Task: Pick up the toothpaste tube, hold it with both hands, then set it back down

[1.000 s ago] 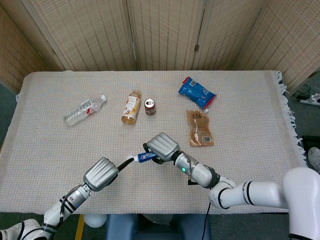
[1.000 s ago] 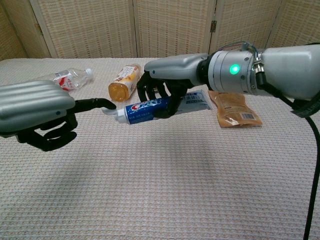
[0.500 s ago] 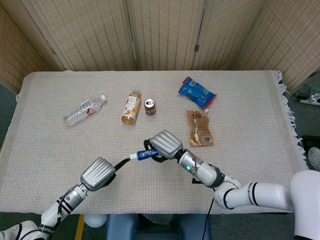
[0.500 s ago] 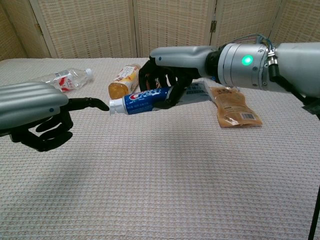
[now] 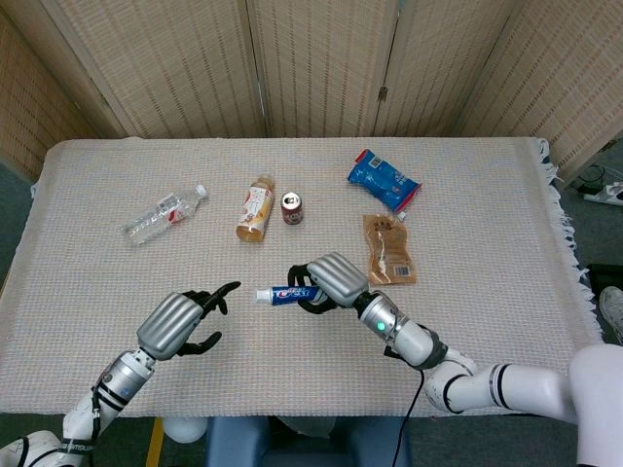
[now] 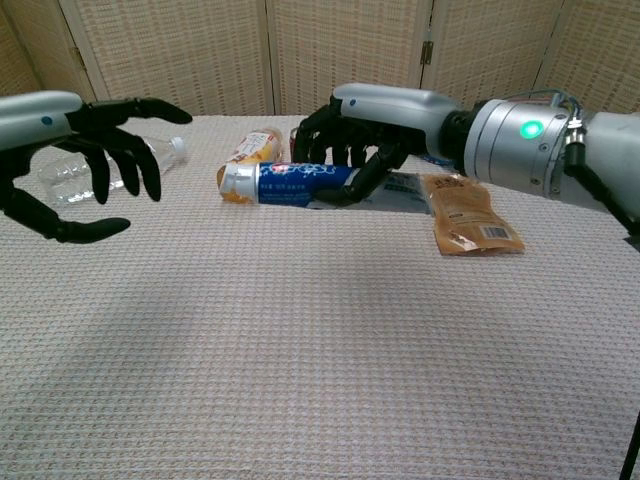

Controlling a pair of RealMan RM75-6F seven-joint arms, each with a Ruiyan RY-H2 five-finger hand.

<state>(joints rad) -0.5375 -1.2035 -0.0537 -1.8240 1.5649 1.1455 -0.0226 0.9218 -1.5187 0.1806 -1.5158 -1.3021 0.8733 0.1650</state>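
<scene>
A beige woven-cloth table [image 5: 487, 195] fills the middle of the head view. In the lower centre the grey right hand [image 5: 331, 280] has its black fingers [image 6: 345, 140] clamped around a blue-and-white toothpaste tube [image 5: 285, 294], which lies level with its white cap toward the left, lifted off the cloth. At lower left the grey left hand [image 5: 175, 323] holds nothing, its fingers spread apart and well clear of the tube. A clear plastic water bottle [image 5: 164, 213] lies at upper left, with an orange drink bottle [image 5: 256, 207] and a small red can [image 5: 291, 206] near the upper centre.
</scene>
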